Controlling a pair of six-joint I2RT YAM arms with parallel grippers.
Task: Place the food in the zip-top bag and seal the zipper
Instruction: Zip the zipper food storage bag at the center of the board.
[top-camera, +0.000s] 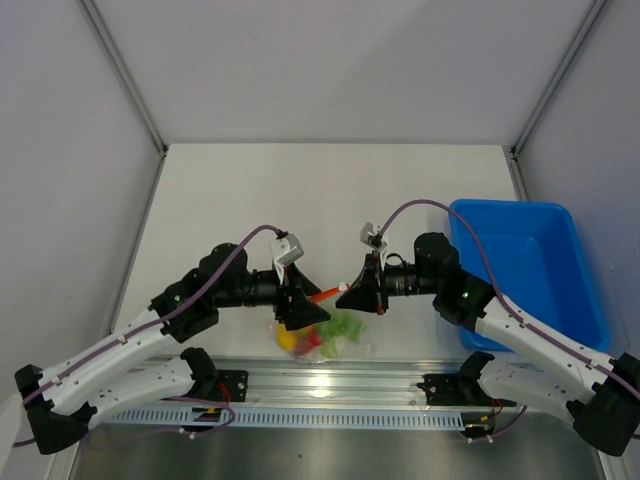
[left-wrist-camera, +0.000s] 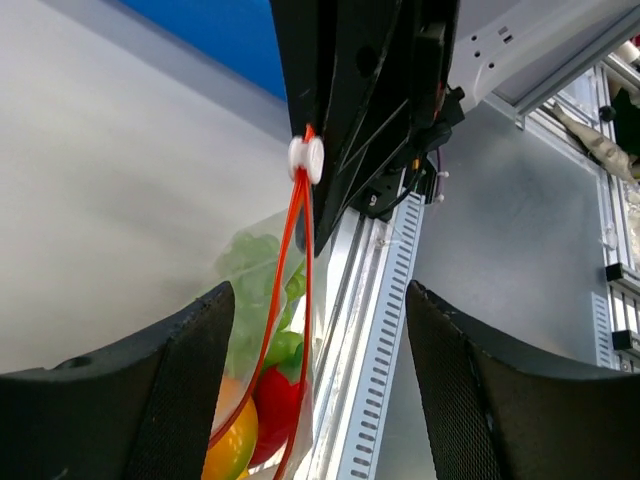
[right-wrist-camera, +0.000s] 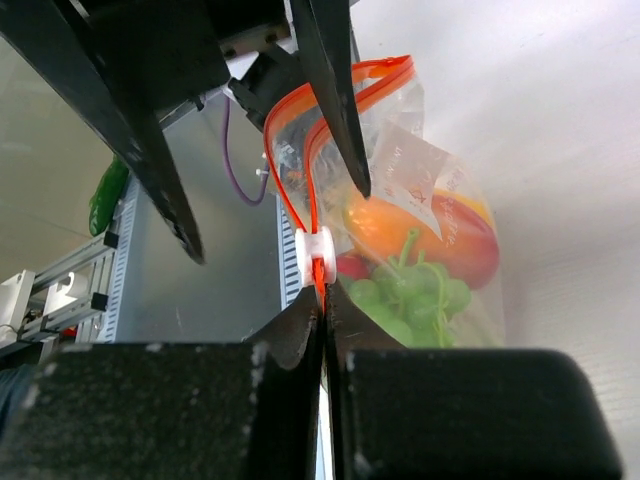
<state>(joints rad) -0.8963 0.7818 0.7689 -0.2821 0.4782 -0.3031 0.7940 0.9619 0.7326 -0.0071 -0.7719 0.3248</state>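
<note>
The zip-top bag (top-camera: 335, 340) hangs between my two grippers just above the table's near edge, with the food (top-camera: 312, 340) inside it. In the right wrist view the orange-yellow fruit (right-wrist-camera: 425, 232), the green bunch (right-wrist-camera: 412, 290) and a red piece (right-wrist-camera: 350, 265) show through the bag (right-wrist-camera: 400, 150). My right gripper (right-wrist-camera: 322, 298) is shut on the end of the zipper (right-wrist-camera: 300, 215), just below its white slider (right-wrist-camera: 315, 255). My left gripper (left-wrist-camera: 320, 300) is open. The zipper (left-wrist-camera: 298, 260) and bag run between its fingers (left-wrist-camera: 170, 390), close to the left one, with the slider (left-wrist-camera: 306, 158) beyond. In the top view the left gripper (top-camera: 303, 308) and right gripper (top-camera: 352, 292) face each other.
A blue plastic bin (top-camera: 525, 265) stands on the table behind my right arm. The slotted aluminium rail (top-camera: 330, 385) runs along the near edge, right below the hanging bag. White walls close the table at the back and sides.
</note>
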